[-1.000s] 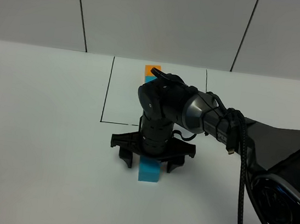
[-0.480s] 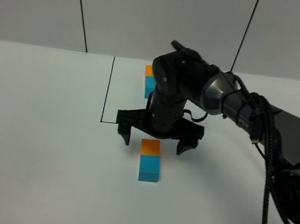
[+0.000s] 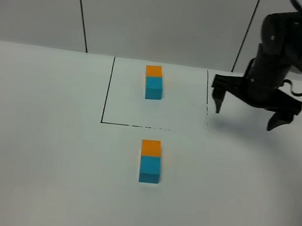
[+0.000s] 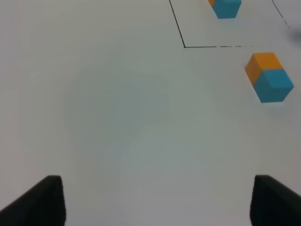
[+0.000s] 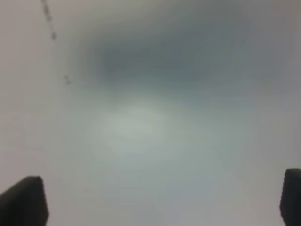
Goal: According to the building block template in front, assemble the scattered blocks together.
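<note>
The template [image 3: 154,82], a small orange cube joined to a cyan-blue one, sits inside the black outlined square at the back. The scattered orange block [image 3: 151,147] and cyan-blue block [image 3: 149,169] lie touching in a line in front of the square, orange at the far end. They also show in the left wrist view as orange block [image 4: 263,66] and cyan block [image 4: 275,84], with the template's cyan cube [image 4: 226,8] beyond. My right gripper [image 3: 247,110] is open and empty, raised at the right of the square. My left gripper [image 4: 153,200] is open, far from the blocks.
A black outlined square [image 3: 107,93] is drawn on the white table. A grey panelled wall stands behind. The right wrist view shows only blurred table and a bit of dashed line [image 5: 48,16].
My right gripper has let go of the orange block, leaving it against the cyan block, and has risen and swung away to the right, beyond the square.
</note>
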`<state>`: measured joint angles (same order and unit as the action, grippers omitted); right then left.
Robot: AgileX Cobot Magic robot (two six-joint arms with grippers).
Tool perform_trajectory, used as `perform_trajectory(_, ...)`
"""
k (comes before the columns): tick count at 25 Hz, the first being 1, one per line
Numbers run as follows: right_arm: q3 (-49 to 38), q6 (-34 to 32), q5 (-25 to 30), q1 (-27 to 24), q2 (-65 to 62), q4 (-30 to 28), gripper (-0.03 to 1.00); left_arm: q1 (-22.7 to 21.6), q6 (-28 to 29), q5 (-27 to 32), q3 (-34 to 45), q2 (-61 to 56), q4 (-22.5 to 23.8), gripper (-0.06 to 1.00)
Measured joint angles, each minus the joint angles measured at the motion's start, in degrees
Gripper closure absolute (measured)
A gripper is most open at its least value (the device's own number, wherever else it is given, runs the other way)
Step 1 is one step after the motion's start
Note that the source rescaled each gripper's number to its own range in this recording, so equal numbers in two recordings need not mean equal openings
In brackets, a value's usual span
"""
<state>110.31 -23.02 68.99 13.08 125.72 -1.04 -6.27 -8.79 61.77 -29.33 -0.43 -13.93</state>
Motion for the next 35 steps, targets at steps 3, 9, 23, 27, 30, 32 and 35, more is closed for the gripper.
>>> perform_trajectory(3, -2.8, 0.4, 0.2, -5.2, -2.8, -0.9, -0.03, 0.0, 0.0, 0.0, 0.0, 0.0, 0.0, 0.27)
perform_trajectory(9, -12.2, 1.7, 0.3, -14.2, -9.6, -5.6, -0.03, 0.0, 0.0, 0.0, 0.0, 0.0, 0.0, 0.27)
perform_trajectory(23, -45.4, 3.4, -6.8, -19.9, -40.6, -3.8, -0.03, 0.0, 0.0, 0.0, 0.0, 0.0, 0.0, 0.27)
perform_trajectory(27, -53.3, 3.4, -7.9, -19.9, -51.7, -3.8, -0.03, 0.0, 0.0, 0.0, 0.0, 0.0, 0.0, 0.27)
perform_trajectory(30, -59.3, 3.5, -8.0, -19.1, -59.1, -3.8, -0.03, 0.0, 0.0, 0.0, 0.0, 0.0, 0.0, 0.27)
perform_trajectory(32, -62.7, 3.8, -8.1, -17.7, -64.9, -3.8, -0.03, 0.0, 0.0, 0.0, 0.0, 0.0, 0.0, 0.27)
perform_trajectory(35, -66.8, 5.2, -8.1, -14.4, -73.7, -3.5, -0.03, 0.0, 0.0, 0.0, 0.0, 0.0, 0.0, 0.27)
